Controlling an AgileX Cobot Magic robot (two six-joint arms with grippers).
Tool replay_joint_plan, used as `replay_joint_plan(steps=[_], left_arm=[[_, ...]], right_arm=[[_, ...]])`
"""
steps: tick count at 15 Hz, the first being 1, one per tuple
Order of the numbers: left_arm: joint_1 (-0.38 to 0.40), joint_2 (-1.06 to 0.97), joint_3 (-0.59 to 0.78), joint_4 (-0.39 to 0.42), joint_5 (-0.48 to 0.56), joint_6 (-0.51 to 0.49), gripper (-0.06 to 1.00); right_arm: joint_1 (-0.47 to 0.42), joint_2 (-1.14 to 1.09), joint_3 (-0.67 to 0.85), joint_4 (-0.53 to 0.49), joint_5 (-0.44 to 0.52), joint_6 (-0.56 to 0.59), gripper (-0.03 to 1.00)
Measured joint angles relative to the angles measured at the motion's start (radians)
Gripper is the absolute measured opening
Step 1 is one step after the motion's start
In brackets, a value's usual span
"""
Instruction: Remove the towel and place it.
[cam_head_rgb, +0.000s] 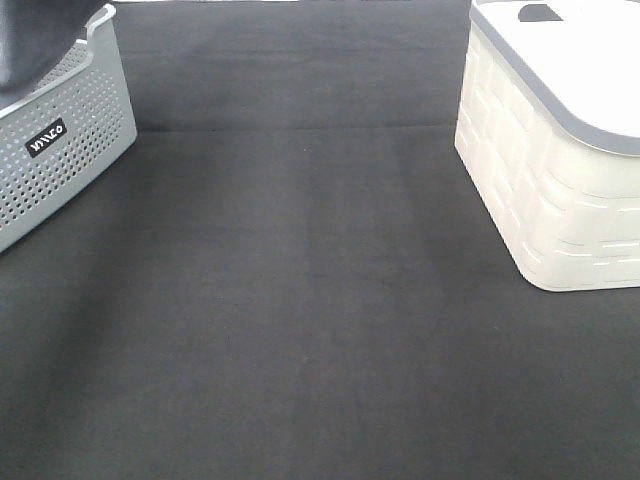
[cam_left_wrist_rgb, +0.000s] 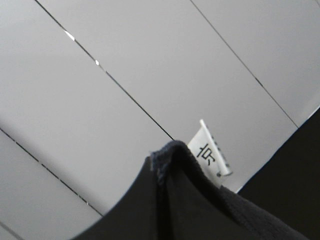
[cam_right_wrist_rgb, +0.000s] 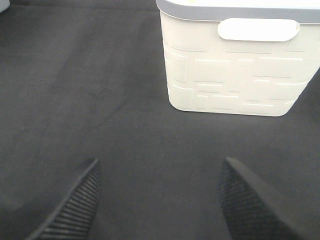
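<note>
In the left wrist view a dark, backlit cloth with a stitched hem rises to a peak, the towel (cam_left_wrist_rgb: 200, 210), with its small white printed tag (cam_left_wrist_rgb: 210, 154) sticking out beside the peak. It hides my left gripper's fingers, which seem pinched on the peak and raised toward pale wall panels. My right gripper (cam_right_wrist_rgb: 160, 200) is open and empty, well above the black table cover, with one ribbed fingertip (cam_right_wrist_rgb: 75, 205) on each side. Neither gripper shows clearly in the exterior high view. A dark shape (cam_head_rgb: 30, 35) sits over the grey basket there; I cannot tell whether it is arm or towel.
A grey perforated basket (cam_head_rgb: 70, 150) with a black label stands at the back left. A white lidded bin (cam_head_rgb: 545, 190) with a grey rim stands at the back right, and in the right wrist view it (cam_right_wrist_rgb: 230, 75) is just ahead of the fingers. Black cloth (cam_head_rgb: 300, 330) covers the table.
</note>
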Motion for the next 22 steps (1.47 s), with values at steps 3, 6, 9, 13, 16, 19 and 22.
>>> replay_joint_plan(steps=[3, 6, 9, 13, 16, 19, 22], left_arm=[[-0.093, 0.001, -0.05, 0.079, -0.03, -0.001, 0.0], [-0.163, 0.013, -0.05, 0.176, -0.024, -0.098, 0.0], [-0.244, 0.022, -0.05, 0.4, 0.093, -0.333, 0.0], [-0.359, 0.022, 0.052, 0.807, 0.189, -0.74, 0.0], [-0.449, 0.024, 0.167, 1.025, 0.259, -0.983, 0.0], [-0.5, 0.024, 0.293, 1.094, 0.297, -1.129, 0.0], [-0.521, 0.024, 0.391, 1.098, 0.307, -1.165, 0.0]], right_arm=[[0.0, 0.0, 0.0, 0.0, 0.0, 0.0, 0.67], [0.0, 0.0, 0.0, 0.0, 0.0, 0.0, 0.67], [0.0, 0.0, 0.0, 0.0, 0.0, 0.0, 0.67], [0.0, 0.001, 0.0, 0.023, 0.0, -0.056, 0.67], [0.0, 0.1, -0.019, 0.086, -0.053, -0.164, 0.67], [0.0, 0.279, -0.024, 0.159, -0.154, -0.31, 0.67], [0.0, 0.512, -0.024, 0.317, -0.391, -0.47, 0.65]])
